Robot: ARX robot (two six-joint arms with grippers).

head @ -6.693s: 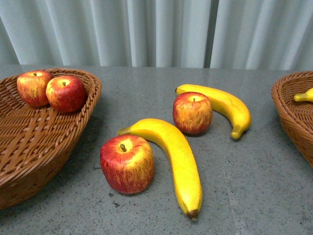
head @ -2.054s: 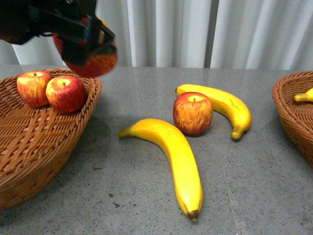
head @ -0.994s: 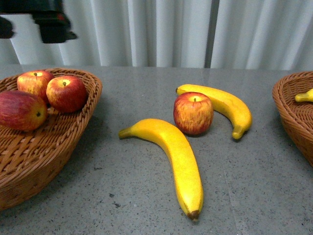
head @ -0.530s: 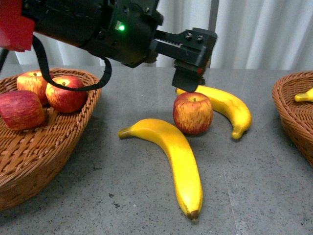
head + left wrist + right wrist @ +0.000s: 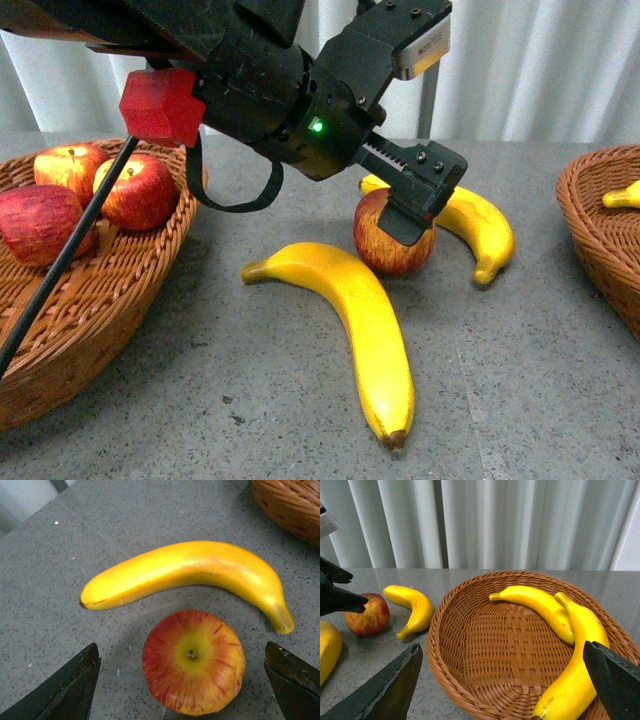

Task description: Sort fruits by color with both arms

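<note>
Curtains [image 5: 540, 70], pale and pleated, close off the room behind a grey, speckled tabletop [image 5: 200, 400] with a dull sheen. Well to the left of the left hand [image 5: 412, 205] sits a wicker basket [image 5: 90, 300] holding three red apples [image 5: 135, 190]. Two stand upright by the far rim and one lies on its side nearer the front. The left arm [image 5: 270, 90], black with a small green light [image 5: 317, 126] and a red block [image 5: 162, 105] on it, reaches across from above that basket.

Its hand hangs right over the lone apple [image 5: 390, 250] on the tabletop and is spread wide. In the left wrist view its dark fingers [image 5: 70, 690] stand on either side of that apple, clear of it, with the stem pointing up between them. On the near side of the hand a long banana [image 5: 370, 320] lies flat, brown tip toward the front. Just behind and to the right of the hand, a second banana [image 5: 475, 225] curves round the apple, just beside it.

Well to the right of the left hand, the right-hand basket [image 5: 595, 230] shows at the edge of the front view. The right hand [image 5: 501, 652] shows only in its own wrist view. Its fingers are far apart and hold nothing. That basket lies below them, with one banana [image 5: 540, 605] lying along its far side and another down its right side.
</note>
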